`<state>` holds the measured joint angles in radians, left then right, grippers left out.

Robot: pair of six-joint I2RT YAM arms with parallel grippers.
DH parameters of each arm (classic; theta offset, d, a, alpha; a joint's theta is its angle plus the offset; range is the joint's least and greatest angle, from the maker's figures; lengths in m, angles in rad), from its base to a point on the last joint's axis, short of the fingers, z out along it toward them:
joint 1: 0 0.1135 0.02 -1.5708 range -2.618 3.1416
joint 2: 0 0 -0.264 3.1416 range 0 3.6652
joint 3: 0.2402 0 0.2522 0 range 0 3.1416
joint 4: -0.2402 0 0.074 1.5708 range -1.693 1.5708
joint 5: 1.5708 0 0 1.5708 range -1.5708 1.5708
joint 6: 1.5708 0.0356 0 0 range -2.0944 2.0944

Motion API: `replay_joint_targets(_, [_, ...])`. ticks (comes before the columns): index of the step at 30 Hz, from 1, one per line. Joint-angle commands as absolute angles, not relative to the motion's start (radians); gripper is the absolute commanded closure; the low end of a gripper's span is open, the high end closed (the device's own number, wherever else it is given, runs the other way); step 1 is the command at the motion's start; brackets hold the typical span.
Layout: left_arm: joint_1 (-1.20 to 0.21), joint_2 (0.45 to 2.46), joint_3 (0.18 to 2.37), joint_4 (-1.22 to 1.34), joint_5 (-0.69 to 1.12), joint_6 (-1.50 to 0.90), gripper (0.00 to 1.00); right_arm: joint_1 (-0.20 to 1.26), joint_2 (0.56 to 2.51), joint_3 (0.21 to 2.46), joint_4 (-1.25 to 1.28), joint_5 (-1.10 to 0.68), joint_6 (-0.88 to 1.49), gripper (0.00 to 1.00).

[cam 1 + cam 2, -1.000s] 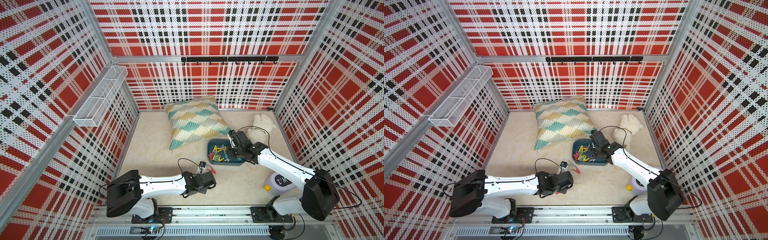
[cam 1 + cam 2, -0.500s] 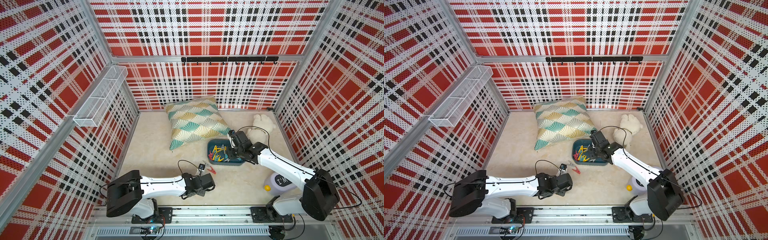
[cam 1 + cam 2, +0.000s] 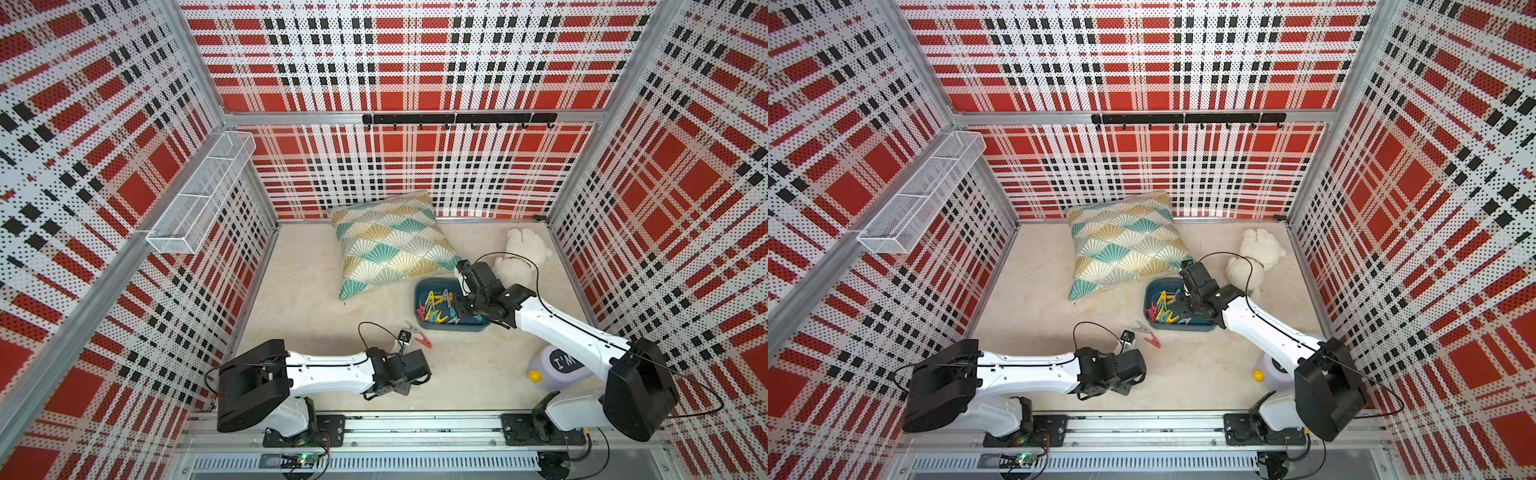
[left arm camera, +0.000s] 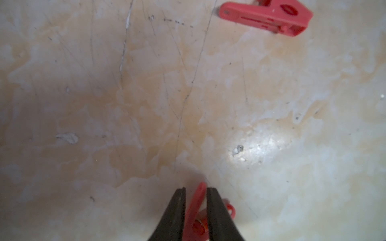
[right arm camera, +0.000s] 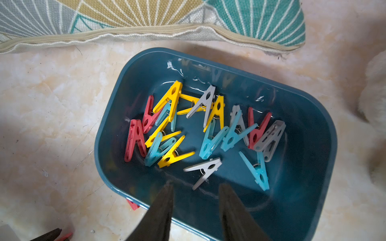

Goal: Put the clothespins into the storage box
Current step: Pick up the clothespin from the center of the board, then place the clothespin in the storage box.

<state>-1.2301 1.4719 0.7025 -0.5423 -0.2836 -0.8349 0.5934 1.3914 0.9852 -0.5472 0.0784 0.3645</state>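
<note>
Clothespins (image 5: pixel 188 129): red, yellow, blue and grey, heaped and overlapping on the floor of the storage box (image 5: pixel 309 116).
Storage box: dark blue with rounded corners, on the desk (image 3: pixel 311 299) right of centre. The right wrist view shows a strip of bare desk between it and the near edge of the pillow (image 3: pixel 390 245).
Left fingers (image 4: pixel 175 210): part open around a red clothespin (image 4: pixel 196 200), not yet gripping it. Whether it touches the desk cannot be told.
Loose on the desk: a second red clothespin (image 3: pixel 424 341) and a grey clothespin (image 3: pixel 411 328) lie close together, outside the box and just left of its near left corner.
Right fingers (image 5: pixel 164 208): parted with nothing between them, poised over the box's near edge.
Pillow: fan pattern in teal, gold and cream, at the far middle of the desk.
Plush toy (image 3: pixel 521 249): cream, at the far right beyond the box.
Wire basket (image 3: pixel 199 195): white mesh, mounted high at the left of the scene.
</note>
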Motion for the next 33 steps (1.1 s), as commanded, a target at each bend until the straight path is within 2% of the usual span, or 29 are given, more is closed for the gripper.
replay_joint_targets(1, [-1.234, 1.497, 0.690, -0.525, -0.275, -0.821, 0.79, 0.589, 1.396, 0.986, -0.525, 0.069, 0.361, 0.57])
replay_joint_targets(5, [-1.231, 1.503, 0.692, -0.523, -0.278, -0.818, 0.88, 0.589, 1.390, 0.981, -0.525, 0.071, 0.361, 0.57])
replay_joint_targets(8, [-1.226, 1.493, 0.708, -0.527, -0.292, -0.812, 0.91, 0.589, 1.384, 0.979, -0.528, 0.079, 0.361, 0.57])
replay_joint_targets(12, [-1.191, 1.476, 0.794, -0.544, -0.335, -0.774, 0.91, 0.589, 1.378, 0.977, -0.535, 0.104, 0.361, 0.57])
replay_joint_targets(19, [-1.055, 1.535, 1.108, -0.496, -0.385, -0.623, 0.90, 0.576, 1.350, 0.965, -0.535, 0.199, 0.409, 0.57])
replay_joint_targets(25, [-0.923, 1.690, 1.289, -0.420, -0.295, -0.554, 0.90, 0.532, 1.284, 0.938, -0.540, 0.232, 0.435, 0.56])
replay_joint_targets(33, [-0.891, 1.894, 1.391, -0.392, -0.250, -0.534, 0.90, 0.528, 1.258, 0.935, -0.568, 0.230, 0.433, 0.56])
